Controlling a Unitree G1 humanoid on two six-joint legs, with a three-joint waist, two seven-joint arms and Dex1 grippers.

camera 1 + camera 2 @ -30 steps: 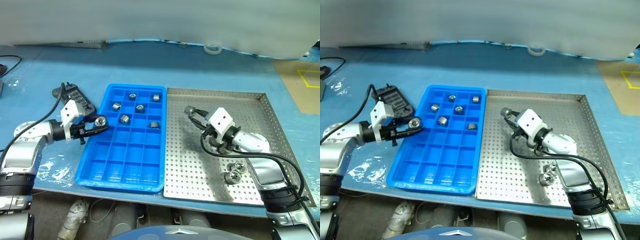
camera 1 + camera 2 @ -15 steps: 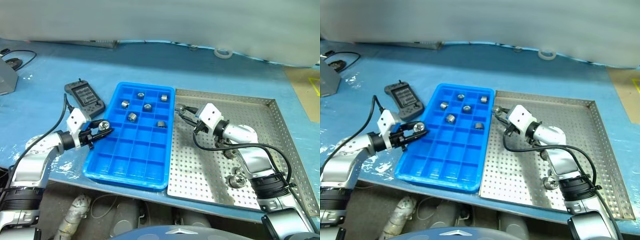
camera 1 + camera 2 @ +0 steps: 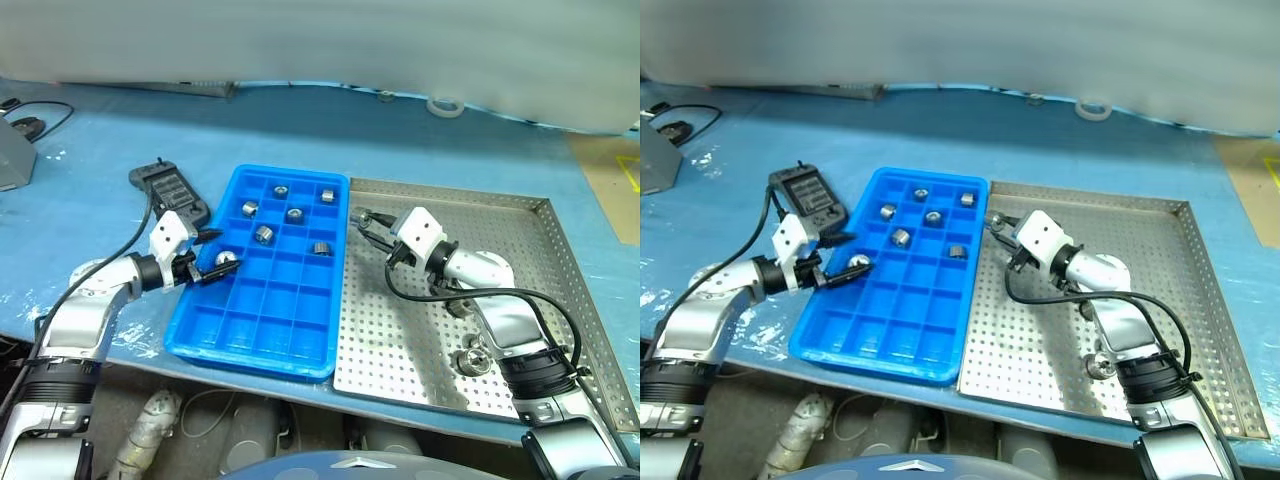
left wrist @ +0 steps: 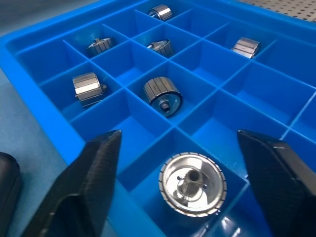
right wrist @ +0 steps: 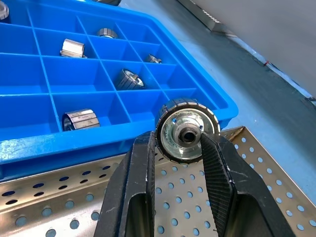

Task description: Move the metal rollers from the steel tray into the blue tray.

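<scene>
A: Left gripper (image 4: 177, 163) status?
B: Jaws spread wide. One roller (image 4: 192, 184) sits in a left-column compartment of the blue tray (image 3: 196, 322), between the fingers but touching neither.
A: Right gripper (image 5: 180, 148)?
B: Clamped on a roller (image 5: 187, 130), held over the steel tray (image 3: 560, 330) just beside the blue tray's edge.
A: Other metal rollers?
B: Six more in the blue tray's far compartments, e.g. (image 3: 263, 234). A couple left on the steel tray near the right arm (image 3: 472, 358).
</scene>
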